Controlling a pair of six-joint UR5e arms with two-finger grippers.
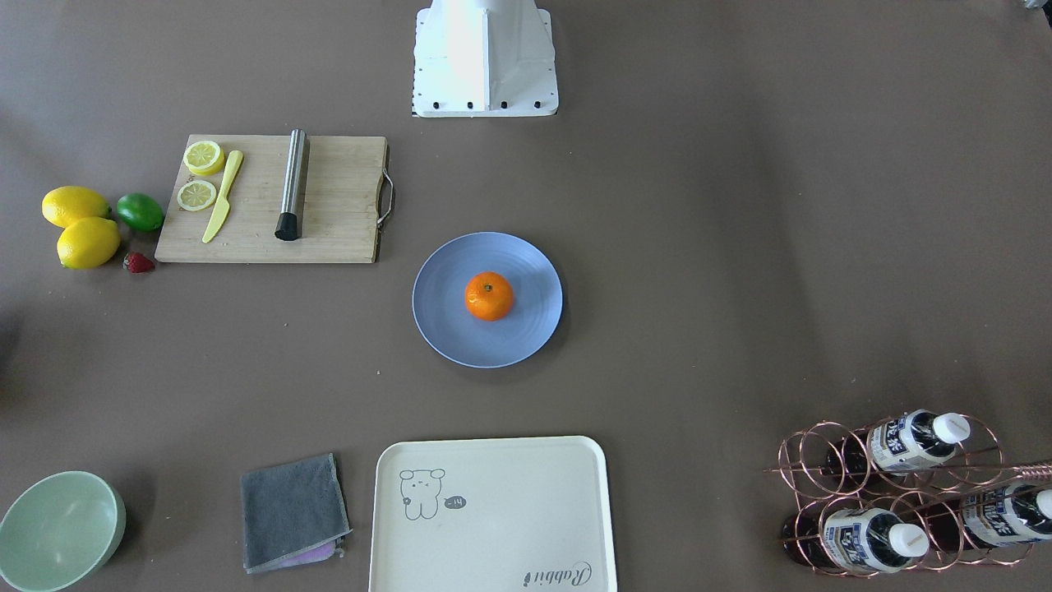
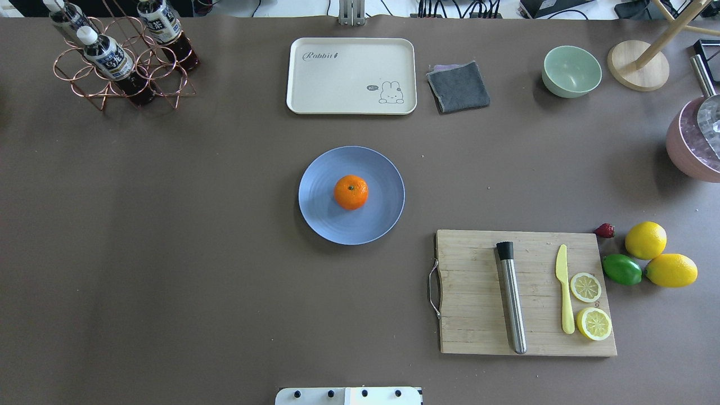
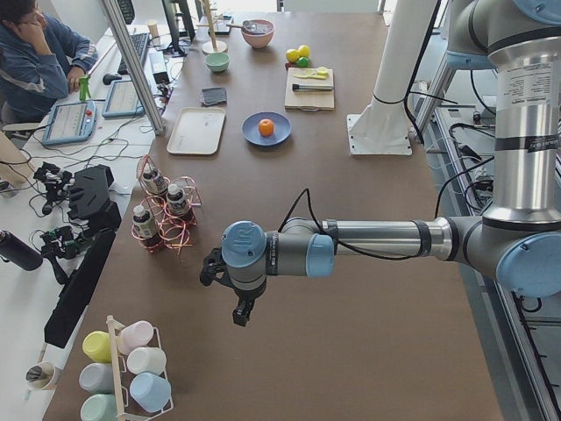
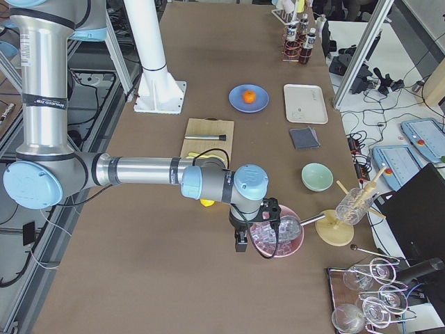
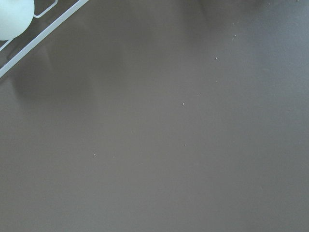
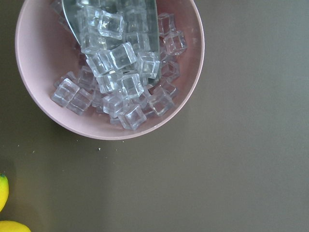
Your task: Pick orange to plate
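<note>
a: front view?
b: orange sits near the middle of the plate, stem dot up. board lies up and left of it, tray below
a: overhead?
b: orange on the plate, tray beyond it, board nearer the robot's base
a: left side view?
b: left gripper hangs over bare table near a bottle rack, well apart from the plate. wide or narrow, cannot tell
a: right side view?
b: right gripper hangs by a pink bowl, well apart from the plate. its opening, cannot tell either
a: wrist cameras?
b: left one: bare table with a white wire edge in the corner. right one: the pink bowl holding ice
</note>
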